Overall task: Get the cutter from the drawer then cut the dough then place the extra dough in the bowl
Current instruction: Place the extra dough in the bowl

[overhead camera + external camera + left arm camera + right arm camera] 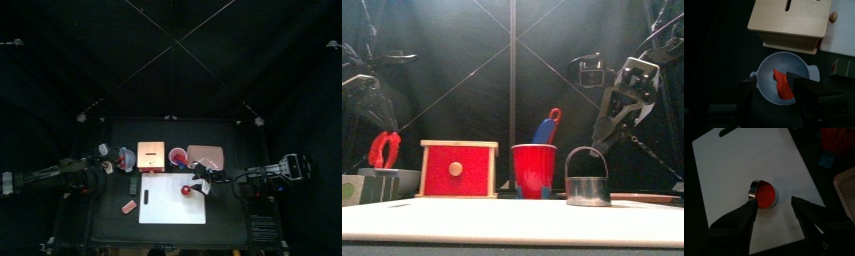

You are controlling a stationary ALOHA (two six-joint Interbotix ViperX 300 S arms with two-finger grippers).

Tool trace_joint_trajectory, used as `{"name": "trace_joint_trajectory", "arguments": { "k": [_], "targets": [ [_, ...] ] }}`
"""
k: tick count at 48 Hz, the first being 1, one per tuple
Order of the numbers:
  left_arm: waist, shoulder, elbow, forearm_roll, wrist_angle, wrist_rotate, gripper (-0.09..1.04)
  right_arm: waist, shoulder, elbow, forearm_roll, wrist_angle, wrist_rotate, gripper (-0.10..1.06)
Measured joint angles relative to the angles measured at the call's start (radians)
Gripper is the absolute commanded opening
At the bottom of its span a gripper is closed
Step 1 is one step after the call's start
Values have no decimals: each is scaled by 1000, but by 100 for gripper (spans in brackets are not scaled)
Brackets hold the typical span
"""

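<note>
Remote view of the table. My left gripper (774,78) hangs over the blue-grey bowl (765,70), which sits beside the wooden box (794,22). Its jaws are spread, and a strip of red dough (783,87) lies against one of them. From the front, that strip hangs above the bowl's rim. My right gripper (773,201) hovers above the white cutting board (724,173), jaws apart and empty, just over the round metal cutter (764,194). The cutter stands on the board with a red dough disc filling its ring and its wire handle upright. A red cup (533,168) stands between the box and the cutter.
</note>
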Motion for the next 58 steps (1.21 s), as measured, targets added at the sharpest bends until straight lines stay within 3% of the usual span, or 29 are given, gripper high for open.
{"name": "trace_joint_trajectory", "arguments": {
  "k": [24, 43, 58],
  "targets": [
    [141, 0, 41, -178, -120, 0, 94, 5, 18, 0, -2, -2, 0, 90],
    [143, -3, 41, -184, -152, 2, 94, 5, 9, -25, -54, 0, 0, 90],
    [143, 0, 41, -186, -176, 2, 94, 5, 8, -26, -61, 8, 0, 90]
  ]
}}
